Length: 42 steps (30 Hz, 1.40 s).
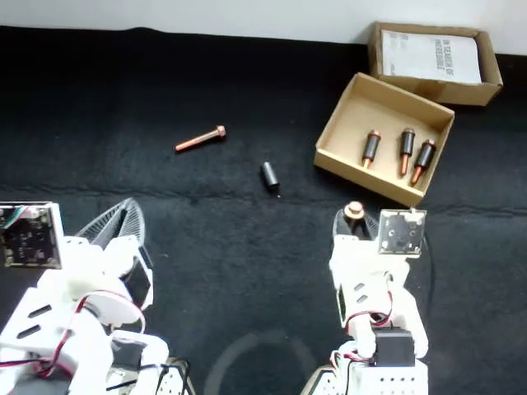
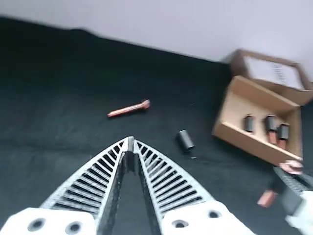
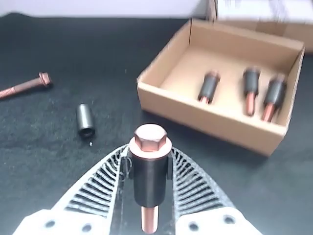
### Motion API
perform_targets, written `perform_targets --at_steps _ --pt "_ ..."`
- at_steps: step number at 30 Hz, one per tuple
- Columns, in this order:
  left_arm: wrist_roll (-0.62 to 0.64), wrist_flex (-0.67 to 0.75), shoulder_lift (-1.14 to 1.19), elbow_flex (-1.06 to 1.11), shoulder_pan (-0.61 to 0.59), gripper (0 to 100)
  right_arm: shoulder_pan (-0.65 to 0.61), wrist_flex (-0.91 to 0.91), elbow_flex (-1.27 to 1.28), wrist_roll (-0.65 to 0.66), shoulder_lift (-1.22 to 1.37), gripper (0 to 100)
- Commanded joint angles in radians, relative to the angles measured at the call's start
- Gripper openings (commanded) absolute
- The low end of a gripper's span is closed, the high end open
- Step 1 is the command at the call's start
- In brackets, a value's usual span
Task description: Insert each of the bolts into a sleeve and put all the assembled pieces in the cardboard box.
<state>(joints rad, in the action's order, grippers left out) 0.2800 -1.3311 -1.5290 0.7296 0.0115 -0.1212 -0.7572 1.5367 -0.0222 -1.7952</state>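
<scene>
Grips sleeved bolt (image 3: 148, 178) in right claw (image 3: 149, 152) near cardboard box (image 1: 346, 123); holds left claw (image 2: 129, 142) together, empty, short of loose bolt (image 1: 200, 139) and sleeve (image 1: 270, 175) on table (image 1: 123, 82)

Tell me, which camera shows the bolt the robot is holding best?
The right wrist view: the held bolt sits close, head, sleeve and tip all clear. The high view shows mostly its head. The left wrist view catches it small, at the edge.
</scene>
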Motion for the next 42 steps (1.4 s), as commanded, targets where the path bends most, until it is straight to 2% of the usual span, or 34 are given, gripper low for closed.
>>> perform_targets --at_steps 1,5,10,23,34,42 --pt "-0.005 -0.003 -0.087 0.171 -0.081 1 0.038 -0.001 -0.104 0.044 -0.012 0.7" --pt "-0.005 0.002 -0.228 0.403 -0.111 1 0.09 -0.004 -0.157 0.077 -0.012 0.7" --pt "-0.005 0.146 -0.286 0.558 -0.189 1 0.142 -0.004 -0.242 0.14 0.047 0.7" --pt "0.003 0.493 -0.282 0.966 -0.199 1 0.219 0.001 -0.601 0.149 0.55 0.7" --pt "-0.003 0.474 -0.275 0.966 -0.199 1 0.219 0.001 -0.898 0.137 1.024 0.7" --pt "-0.003 0.474 -0.275 0.966 -0.202 1 0.222 0.001 -1.175 -0.034 1.432 0.7"
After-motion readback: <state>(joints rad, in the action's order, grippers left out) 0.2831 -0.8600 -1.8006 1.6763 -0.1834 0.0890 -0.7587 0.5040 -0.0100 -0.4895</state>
